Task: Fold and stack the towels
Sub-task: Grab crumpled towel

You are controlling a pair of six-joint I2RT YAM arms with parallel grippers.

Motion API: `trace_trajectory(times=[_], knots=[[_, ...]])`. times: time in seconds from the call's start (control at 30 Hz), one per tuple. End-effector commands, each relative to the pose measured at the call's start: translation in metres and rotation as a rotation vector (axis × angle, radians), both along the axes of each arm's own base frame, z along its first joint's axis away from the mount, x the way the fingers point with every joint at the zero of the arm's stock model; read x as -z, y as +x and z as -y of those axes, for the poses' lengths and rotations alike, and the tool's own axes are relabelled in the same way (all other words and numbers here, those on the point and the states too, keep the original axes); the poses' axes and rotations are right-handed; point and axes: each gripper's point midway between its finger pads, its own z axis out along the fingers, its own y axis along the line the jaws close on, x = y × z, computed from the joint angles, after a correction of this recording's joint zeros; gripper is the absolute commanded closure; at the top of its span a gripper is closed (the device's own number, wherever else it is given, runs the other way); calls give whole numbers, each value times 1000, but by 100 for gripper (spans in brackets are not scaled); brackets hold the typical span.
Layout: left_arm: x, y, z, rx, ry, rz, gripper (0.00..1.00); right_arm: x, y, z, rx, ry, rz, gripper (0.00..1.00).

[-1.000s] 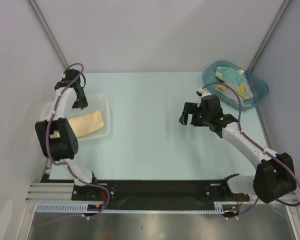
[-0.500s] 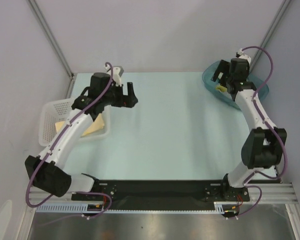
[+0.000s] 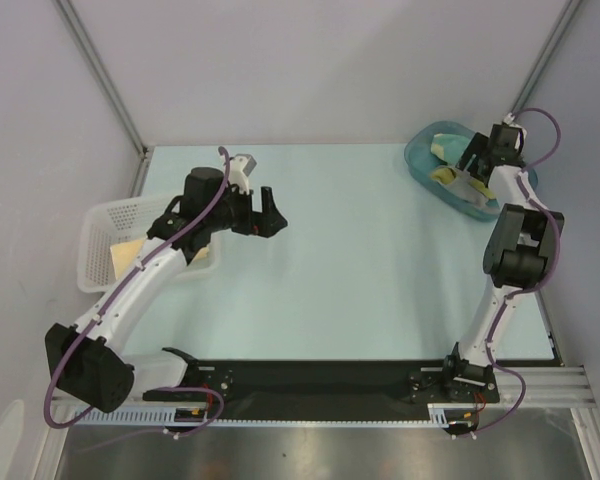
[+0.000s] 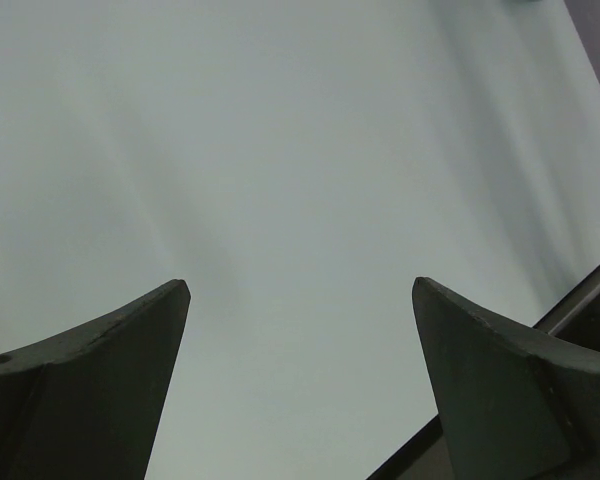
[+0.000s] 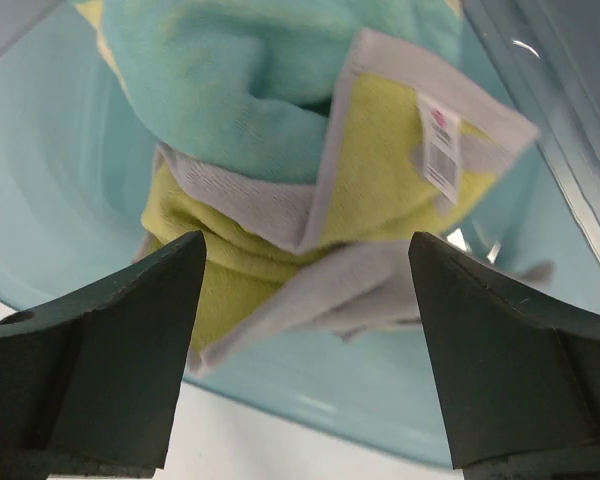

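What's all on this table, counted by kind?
Robot grippers: 2 (left gripper, right gripper)
White basket: 1
Teal tub: 1
Towels: at least 3 visible (folded towel, teal towel, yellow-grey towel)
Total: 7

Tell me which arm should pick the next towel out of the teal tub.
Right, most likely. The right gripper is open and hangs over the teal tub, with the crumpled towels right below it. The left gripper, also open, is over bare table near the white basket.

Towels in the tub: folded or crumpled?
Crumpled. The teal towel lies bunched over the grey-edged yellow towel, whose corners flop unevenly on the floor of the tub.
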Motion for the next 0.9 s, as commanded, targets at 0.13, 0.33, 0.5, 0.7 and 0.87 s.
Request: trace_trajectory(times=[0.13, 0.33, 0.5, 0.7, 0.87], knots=[[-13, -1, 12, 73, -49, 66, 0, -10, 61, 1, -176, -107, 163, 16], [-10, 5, 17, 85, -53, 52, 0, 10, 91, -13, -305, -60, 180, 44], [-6, 7, 18, 88, -44, 43, 0, -36, 103, -8, -291, -106, 242, 81], [-9, 2, 20, 105, -58, 45, 0, -170, 92, -27, -314, -216, 448, 83], [-12, -2, 18, 100, -67, 61, 0, -230, 70, -43, -348, -270, 529, 84]])
